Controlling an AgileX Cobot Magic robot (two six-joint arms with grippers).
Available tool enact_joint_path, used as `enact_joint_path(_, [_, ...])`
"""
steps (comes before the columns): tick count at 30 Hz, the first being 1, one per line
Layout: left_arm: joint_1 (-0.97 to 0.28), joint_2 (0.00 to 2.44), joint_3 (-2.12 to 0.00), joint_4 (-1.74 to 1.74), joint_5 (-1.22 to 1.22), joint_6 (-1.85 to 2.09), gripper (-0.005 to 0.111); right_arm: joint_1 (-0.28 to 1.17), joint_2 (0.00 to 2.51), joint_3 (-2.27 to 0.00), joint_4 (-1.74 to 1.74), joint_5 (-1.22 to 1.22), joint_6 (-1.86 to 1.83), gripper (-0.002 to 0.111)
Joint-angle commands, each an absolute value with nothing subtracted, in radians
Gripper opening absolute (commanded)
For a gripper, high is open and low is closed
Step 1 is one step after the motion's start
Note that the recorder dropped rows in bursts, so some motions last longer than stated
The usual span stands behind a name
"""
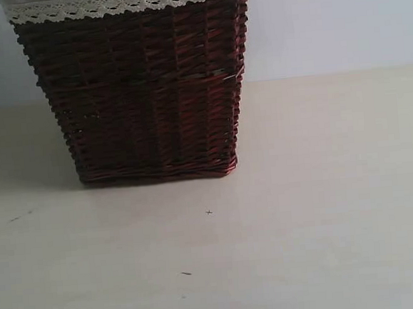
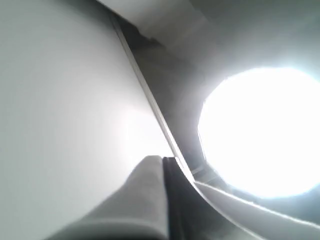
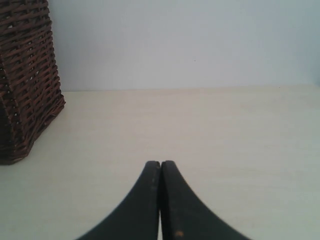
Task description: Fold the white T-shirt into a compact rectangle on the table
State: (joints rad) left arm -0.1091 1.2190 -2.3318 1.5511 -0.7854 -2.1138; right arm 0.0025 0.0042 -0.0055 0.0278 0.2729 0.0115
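Table [image 3: 225, 130] ahead of right tool [image 3: 160, 165], jaws together, wicker basket [image 3: 25, 75] near

dark red basket [image 1: 144, 95], cream table [image 1: 325, 209]

A dark red wicker basket [image 1: 144, 95] stands on the pale cream table [image 1: 325, 209], close to its far edge and left of the middle (the picture cuts off its top). White lace trim [image 1: 126, 2] runs along its rim. Tiny dark specks [image 1: 185, 273] dot the table towards the near edge. A pale wall [image 1: 332, 23] rises behind.
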Motion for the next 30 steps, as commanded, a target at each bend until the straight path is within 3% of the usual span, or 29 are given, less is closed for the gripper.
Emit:
enact_joint_path(1, [-0.107, 1.22, -2.23, 1.663, -0.844, -2.124, 0.0, 0.006, 0.0, 0.0, 0.028, 0.267, 0.005, 0.0])
enact_joint_path(10, [-0.107, 1.22, -1.916, 1.714, -0.739, -2.124, 0.0, 0.006, 0.0, 0.0, 0.028, 0.267, 0.005, 0.0])
enact_joint_path(22, [-0.103, 1.187, -1.382, 1.714, -0.849, -2.124, 0.0, 0.006, 0.0, 0.0, 0.028, 0.267, 0.005, 0.0])
enact_joint_path(30, [-0.103, 1.035, -1.338, 1.647, -0.846, -2.124, 0.0, 0.006, 0.0, 0.0, 0.028, 0.267, 0.005, 0.0])
